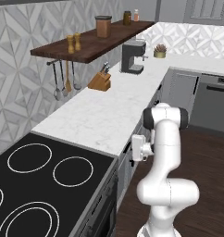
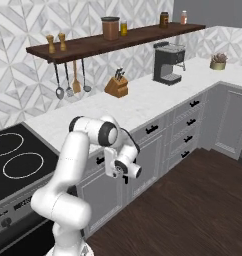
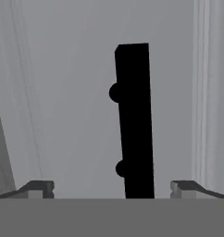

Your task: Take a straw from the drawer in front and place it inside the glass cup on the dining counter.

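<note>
Tool (image 3: 112, 187) wide open, fingertips (image 3: 37, 187) spread far apart at the foot of the hand view, nothing between them. Dead ahead, a black handle (image 3: 134, 120) on a flat light-grey front, its two round mounts showing along one side. It looks upright here, but the hand is rolled, so take that with care. That grey panel is most likely the drawer (image 3: 67, 115), and the handle sits just off centre between the open fingers.

From the right base view, the white arm (image 2: 78, 150) is folded low with the tool (image 2: 127, 172) pointed in at the cabinet fronts under the marble worktop (image 2: 138, 102), right beside a black pull (image 2: 100, 160) on the top row. From the left base view the elbow hangs just off the worktop edge beside the black cooktop (image 1: 44, 185).

So this is the reach for the drawer handle, the very first step; the drawer looks fully closed, no straw to be seen, and neither the glass cup nor the dining counter can be made out from here.

Next, I'd say: ease forward until the handle lies between the fingers, nudge across to centre it, close on it, then pull straight back. An off-centre grip could slip off that slim bar.
</note>
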